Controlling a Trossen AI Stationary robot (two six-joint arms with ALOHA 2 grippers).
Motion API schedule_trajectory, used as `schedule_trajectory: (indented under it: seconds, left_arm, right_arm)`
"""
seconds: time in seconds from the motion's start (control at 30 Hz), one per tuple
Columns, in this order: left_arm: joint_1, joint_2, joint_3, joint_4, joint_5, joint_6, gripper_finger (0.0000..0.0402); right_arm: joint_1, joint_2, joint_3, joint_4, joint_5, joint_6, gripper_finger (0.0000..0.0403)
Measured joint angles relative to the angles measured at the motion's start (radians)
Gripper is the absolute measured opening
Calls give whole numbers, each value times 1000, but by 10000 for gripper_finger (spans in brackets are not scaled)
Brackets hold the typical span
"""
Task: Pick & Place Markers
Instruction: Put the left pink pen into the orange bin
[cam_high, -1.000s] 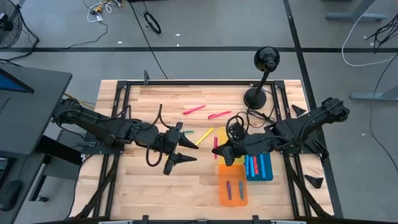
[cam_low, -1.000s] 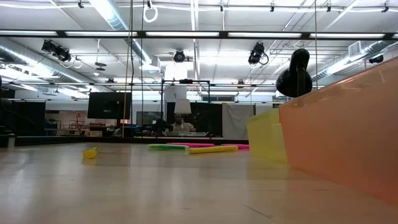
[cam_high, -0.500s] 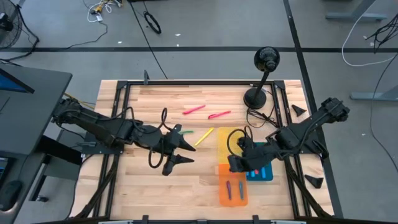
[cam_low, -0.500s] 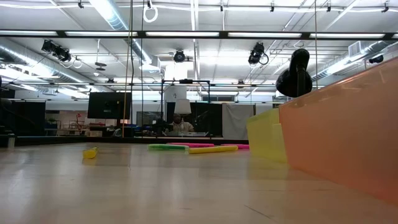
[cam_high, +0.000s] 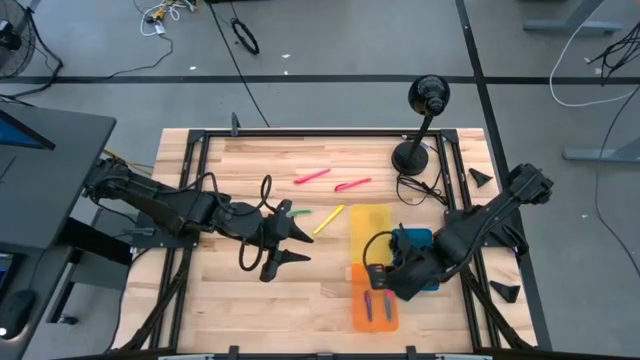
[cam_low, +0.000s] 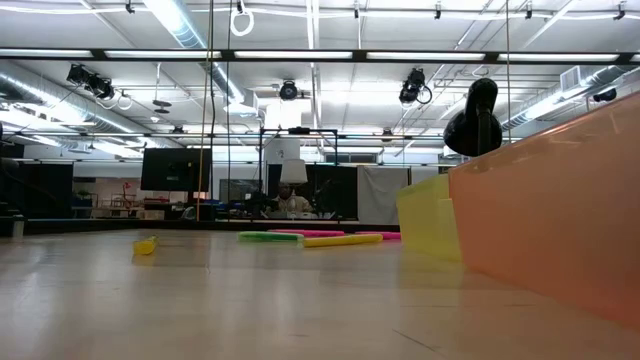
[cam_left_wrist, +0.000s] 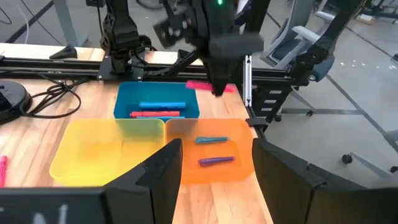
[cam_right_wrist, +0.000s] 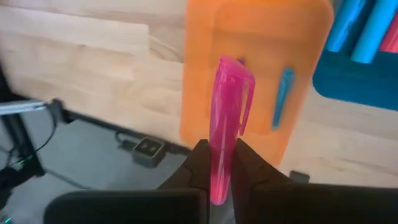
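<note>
Right gripper (cam_right_wrist: 222, 163) pinches a pink marker (cam_right_wrist: 227, 118) between its two fingers, held above the orange tray (cam_high: 374, 300) near the table's front edge; from the left wrist view the same marker (cam_left_wrist: 209, 88) shows sticking out sideways from that gripper over the trays. Orange tray already holds two markers, one blue (cam_left_wrist: 212, 140) and one purple (cam_left_wrist: 216, 161), lying side by side. Blue tray (cam_left_wrist: 157, 102) beside it holds two blue markers and a red one. Yellow tray (cam_high: 369, 227) sits behind the orange one, touching it. Left gripper (cam_high: 287, 240) hangs over the middle of the table, fingers spread wide, holding nothing. Loose on the wood: a yellow marker (cam_high: 329, 218) and a green one (cam_high: 298, 212) just ahead of the left gripper, two more pink markers (cam_high: 312, 176) farther back toward the black desk lamp (cam_high: 420, 120).
</note>
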Motion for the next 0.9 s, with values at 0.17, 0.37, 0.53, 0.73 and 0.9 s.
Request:
schedule_trajectory:
  seconds: [0.17, 0.37, 0.53, 0.73, 0.9]
  left_arm:
    - [0, 0, 0, 0, 0, -5, 199]
    - [0, 0, 0, 0, 0, -10, 199]
    - [-1, 0, 0, -1, 18, -21, 199]
    - [-1, 0, 0, -11, 61, -35, 199]
    - [-1, 0, 0, -13, 61, -34, 199]
  right_arm:
    - [1, 85, 0, 30, -2, 9, 20]
    - [2, 182, 0, 58, -64, 12, 30]
    - [11, 248, 0, 78, -99, 12, 27]
    - [21, 315, 0, 79, -117, 12, 28]
    - [20, 373, 0, 94, -132, 5, 29]
